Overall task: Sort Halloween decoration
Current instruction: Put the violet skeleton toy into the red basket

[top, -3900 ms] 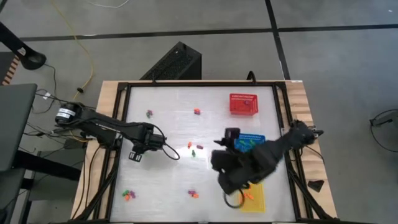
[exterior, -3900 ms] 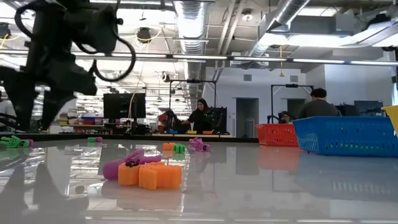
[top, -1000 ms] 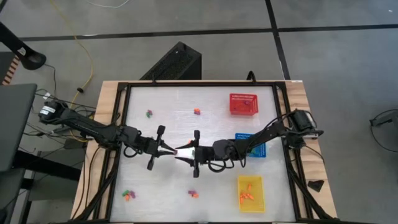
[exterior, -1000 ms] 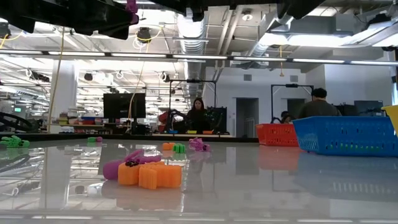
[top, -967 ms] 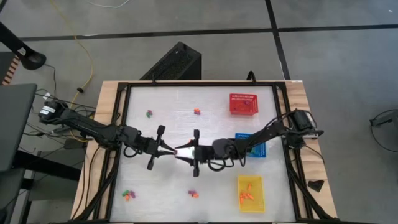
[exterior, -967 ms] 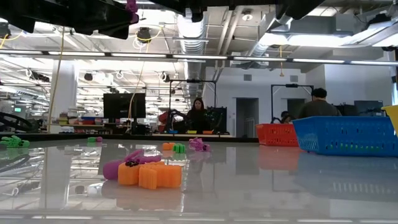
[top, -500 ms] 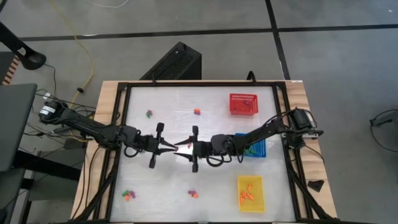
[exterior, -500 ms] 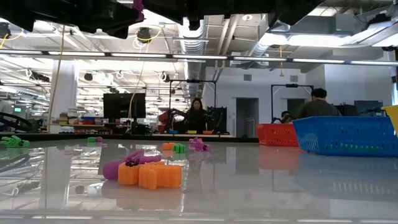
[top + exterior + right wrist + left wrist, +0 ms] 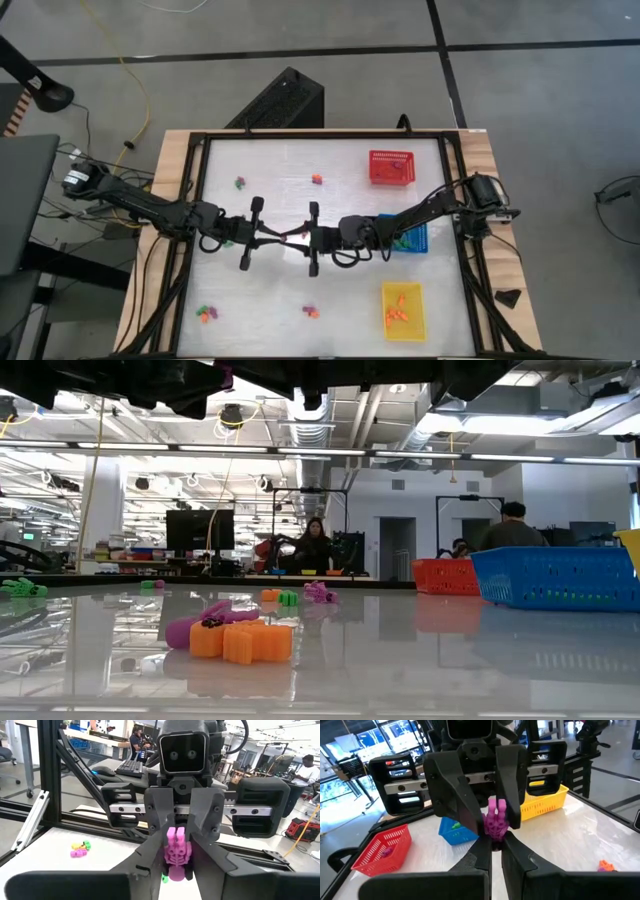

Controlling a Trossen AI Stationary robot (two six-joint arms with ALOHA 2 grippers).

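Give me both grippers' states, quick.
Left gripper: shut on the purple skeleton trinket.
Right gripper: fingers around the same trinket, closing on it.

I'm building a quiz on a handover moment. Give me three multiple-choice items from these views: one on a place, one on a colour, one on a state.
1. Where do the two grippers meet?
A. Above the middle of the table
B. Over the red basket
C. Off the table's edge

2. What colour is the trinket between them?
A. Orange
B. Green
C. Pink-purple

3. How do the left gripper's jaws stand?
A. Wide open, empty
B. Shut on the trinket
C. Resting on a basket

Answers: 1 A, since the left gripper and right gripper face each other mid-table. 2 C, as the skeleton trinket shows pink-purple. 3 B, since the left wrist view shows its jaws pinching the trinket's base.
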